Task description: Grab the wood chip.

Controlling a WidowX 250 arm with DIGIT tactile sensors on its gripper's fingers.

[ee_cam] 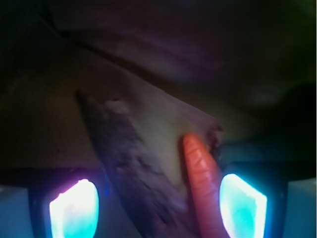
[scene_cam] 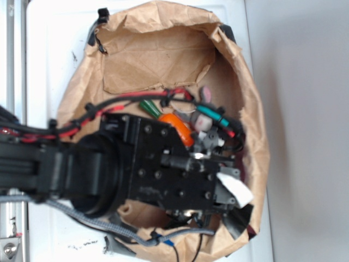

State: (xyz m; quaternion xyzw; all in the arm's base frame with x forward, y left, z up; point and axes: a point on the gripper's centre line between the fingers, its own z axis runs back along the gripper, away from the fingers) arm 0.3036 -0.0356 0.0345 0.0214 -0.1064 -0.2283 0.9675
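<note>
Right — wood chip (ee_cam: 131, 166) lies btwn the wide-open, empty gripper (ee_cam: 158, 203) fingers, nearer the left one. Long axis runs roughly fwd; carrot (ee_cam: 202, 176) crowds the right finger.

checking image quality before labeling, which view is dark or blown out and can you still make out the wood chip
Wrist view: dim and soft, both finger pads glow blown-out cyan, yet the wood chip and carrot remain readable. Exterior view: evenly lit, mildly blurred; the arm hides the chip.

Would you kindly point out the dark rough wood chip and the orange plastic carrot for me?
Dark brown rough wood chip (ee_cam: 130, 163): wrist view, middle of its flat face.
Orange plastic carrot (ee_cam: 202, 173): wrist view, ribbed body.
</note>
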